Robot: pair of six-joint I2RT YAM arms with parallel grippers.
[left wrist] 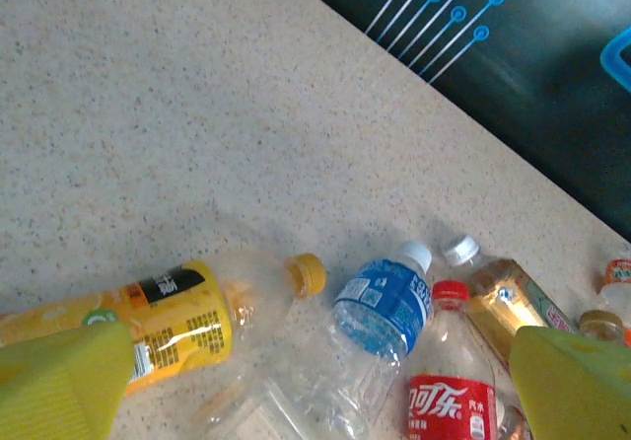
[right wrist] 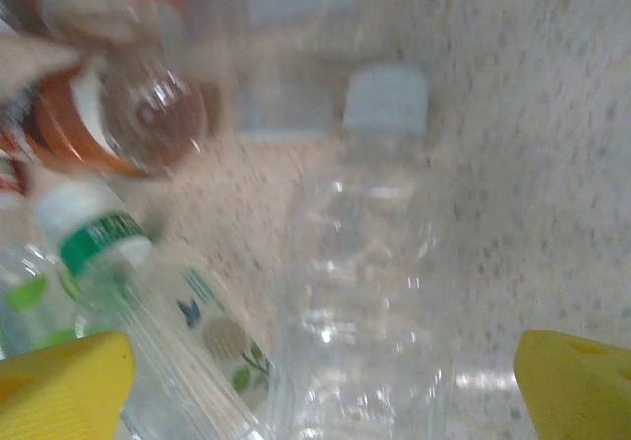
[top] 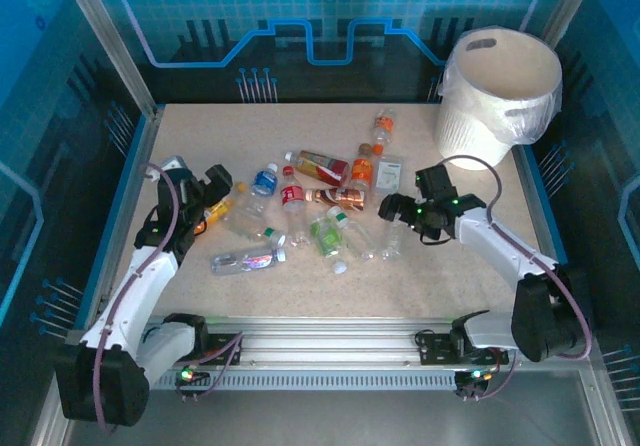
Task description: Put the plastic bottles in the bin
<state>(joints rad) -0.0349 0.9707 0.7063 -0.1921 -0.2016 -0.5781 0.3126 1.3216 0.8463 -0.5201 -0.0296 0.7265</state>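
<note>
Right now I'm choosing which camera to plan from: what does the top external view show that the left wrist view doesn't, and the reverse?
Top external gives the bin at the far right corner, the right gripper open at the pile's right edge, and the full scatter of plastic bottles. Left wrist gives close detail: the yellow-label bottle with its yellow cap, and white lettering on the red-label bottle. Both show the left gripper open, the blue-label bottle and the speckled table.
</note>
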